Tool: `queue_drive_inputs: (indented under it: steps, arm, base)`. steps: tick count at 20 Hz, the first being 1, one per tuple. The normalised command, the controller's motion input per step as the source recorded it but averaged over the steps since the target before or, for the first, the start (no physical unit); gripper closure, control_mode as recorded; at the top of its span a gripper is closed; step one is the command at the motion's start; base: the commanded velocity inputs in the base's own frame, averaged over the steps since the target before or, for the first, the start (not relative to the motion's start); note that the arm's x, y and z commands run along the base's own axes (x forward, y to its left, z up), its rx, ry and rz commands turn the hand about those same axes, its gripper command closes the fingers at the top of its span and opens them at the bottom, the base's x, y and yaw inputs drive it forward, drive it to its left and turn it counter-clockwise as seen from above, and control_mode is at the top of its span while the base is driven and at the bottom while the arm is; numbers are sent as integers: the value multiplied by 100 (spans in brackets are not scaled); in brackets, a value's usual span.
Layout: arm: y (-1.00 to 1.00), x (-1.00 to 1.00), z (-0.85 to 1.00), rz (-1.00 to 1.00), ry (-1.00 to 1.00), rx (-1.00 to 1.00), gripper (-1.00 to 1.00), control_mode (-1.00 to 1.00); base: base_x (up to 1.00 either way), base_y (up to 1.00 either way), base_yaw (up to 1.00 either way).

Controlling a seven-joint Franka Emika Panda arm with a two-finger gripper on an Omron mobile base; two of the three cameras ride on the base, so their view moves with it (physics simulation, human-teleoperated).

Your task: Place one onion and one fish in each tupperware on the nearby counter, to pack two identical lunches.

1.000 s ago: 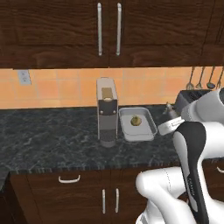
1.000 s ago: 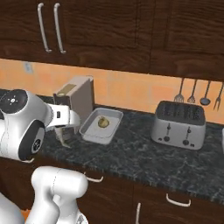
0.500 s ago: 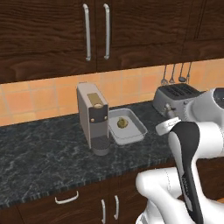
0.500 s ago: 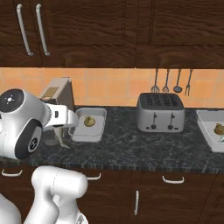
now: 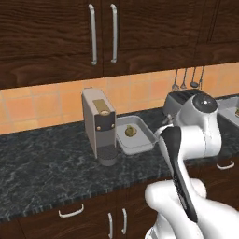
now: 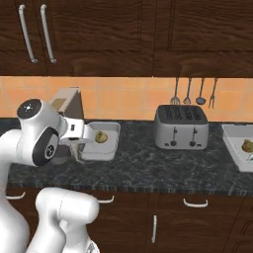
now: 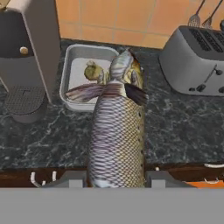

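The hand point(image 7: 116, 180) is gripping a scaled fish point(image 7: 117, 140) by its tail end, its two dark fingertips point(image 7: 72, 179) lying against either flank, so the fish is extending away from the camera with its head reaching over the front rim of a grey tupperware point(image 7: 72, 65). In the hand view the fish is hanging above the front edge of the black-grey marbled surface point(image 7: 175, 127), its dark fins spreading out to both sides. Inside that tupperware an onion point(image 7: 93, 71) is resting, partly hidden behind the head of the fish. Just beside the tupperware, on the side nearer the left in the hand view, a grey coffee machine point(image 7: 30, 48) is standing upright on the surface, its round drip grille at the base. On the other side a silver toaster point(image 7: 197, 61) is sitting well apart from the container. In the right base view a second tupperware point(image 6: 239, 148) is lying further along the surface beyond the toaster, and it is holding another onion point(image 6: 247, 146). Against the orange tiled wall behind the toaster, kitchen utensils point(image 6: 193, 91) are hanging in a row, and dark wooden cupboards point(image 5: 100, 32) with silver handles are running above.
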Motion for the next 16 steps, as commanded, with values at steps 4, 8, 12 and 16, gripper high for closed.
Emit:
queue_drive_inputs:
  steps: [4,8,12,16]
  arm:
    - [-3,84,-77,69,16,3,100,-100]
    - [0,95,-67,80,13,0,100,-100]
    - [1,97,-41,70,8,0,100,-100]
    - [3,99,-24,54,7,-1,100,-100]
  base:
    - [0,0,0]
    - [0,0,0]
    - [0,0,0]
    - [0,0,0]
